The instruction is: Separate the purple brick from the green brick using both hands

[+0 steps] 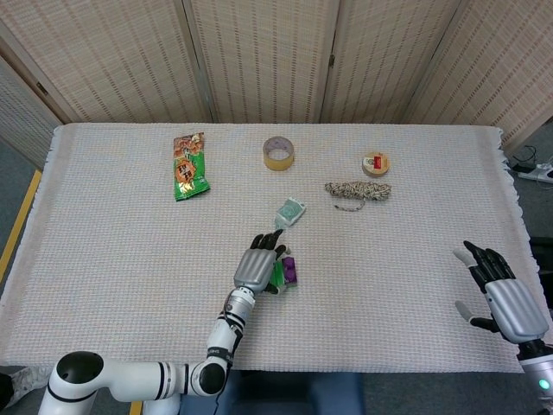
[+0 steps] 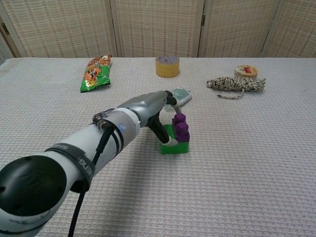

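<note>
The purple brick (image 1: pixel 290 271) (image 2: pixel 181 129) sits stacked on the green brick (image 1: pixel 278 277) (image 2: pixel 175 147) near the middle of the table. It leans slightly in the chest view. My left hand (image 1: pixel 257 266) (image 2: pixel 153 109) wraps the pair from the left. Its thumb presses the green brick's front edge and its fingers reach around behind the purple brick. My right hand (image 1: pixel 505 298) hovers open, fingers spread, at the table's right front edge, far from the bricks. The chest view does not show it.
A teal packet (image 1: pixel 290 211) lies just behind the bricks. Further back are a green snack bag (image 1: pixel 188 166), a tape roll (image 1: pixel 278 153), a coil of rope (image 1: pixel 357 191) and a small round tape (image 1: pixel 375 163). Folding screens stand behind the table.
</note>
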`<state>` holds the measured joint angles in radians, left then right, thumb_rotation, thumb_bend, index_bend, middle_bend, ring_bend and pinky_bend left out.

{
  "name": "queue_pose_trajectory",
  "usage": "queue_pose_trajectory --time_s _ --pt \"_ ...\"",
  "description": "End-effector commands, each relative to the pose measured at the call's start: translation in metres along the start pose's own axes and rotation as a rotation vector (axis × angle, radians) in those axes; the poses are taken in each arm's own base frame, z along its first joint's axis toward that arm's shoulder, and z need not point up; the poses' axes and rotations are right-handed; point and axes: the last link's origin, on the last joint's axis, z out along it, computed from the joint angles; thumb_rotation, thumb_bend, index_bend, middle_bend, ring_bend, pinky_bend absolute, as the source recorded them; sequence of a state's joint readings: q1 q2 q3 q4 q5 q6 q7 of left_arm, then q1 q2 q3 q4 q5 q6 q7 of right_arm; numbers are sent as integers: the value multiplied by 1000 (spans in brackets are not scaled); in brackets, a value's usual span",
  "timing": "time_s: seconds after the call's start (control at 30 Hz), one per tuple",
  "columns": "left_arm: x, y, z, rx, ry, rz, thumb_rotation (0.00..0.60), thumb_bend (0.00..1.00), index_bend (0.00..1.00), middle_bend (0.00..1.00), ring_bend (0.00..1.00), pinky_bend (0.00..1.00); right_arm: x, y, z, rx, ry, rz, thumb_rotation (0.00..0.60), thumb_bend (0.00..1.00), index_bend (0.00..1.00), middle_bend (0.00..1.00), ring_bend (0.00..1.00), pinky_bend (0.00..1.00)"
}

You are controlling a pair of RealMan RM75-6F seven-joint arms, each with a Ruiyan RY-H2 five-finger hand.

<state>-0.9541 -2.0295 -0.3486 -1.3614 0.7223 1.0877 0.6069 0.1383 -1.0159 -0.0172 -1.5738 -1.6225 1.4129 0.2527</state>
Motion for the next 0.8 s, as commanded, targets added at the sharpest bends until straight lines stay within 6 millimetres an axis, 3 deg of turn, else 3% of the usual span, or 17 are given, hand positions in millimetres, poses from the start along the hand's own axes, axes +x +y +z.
queue_pose_trajectory --time_s 0.03,0.63,0.8 --pt "0 1 0 5 3 -1 600 255 322 0 0 0 0 0 1 1 -1 -1 600 384 0 0 0 0" --pt "-1 1 3 30 16 -60 600 331 398 0 0 0 -1 -1 2 1 5 -3 600 385 0 0 0 0" --pt "-1 0 2 39 24 -84 600 444 507 15 0 0 0 -1 2 1 7 -4 600 385 0 0 0 0"
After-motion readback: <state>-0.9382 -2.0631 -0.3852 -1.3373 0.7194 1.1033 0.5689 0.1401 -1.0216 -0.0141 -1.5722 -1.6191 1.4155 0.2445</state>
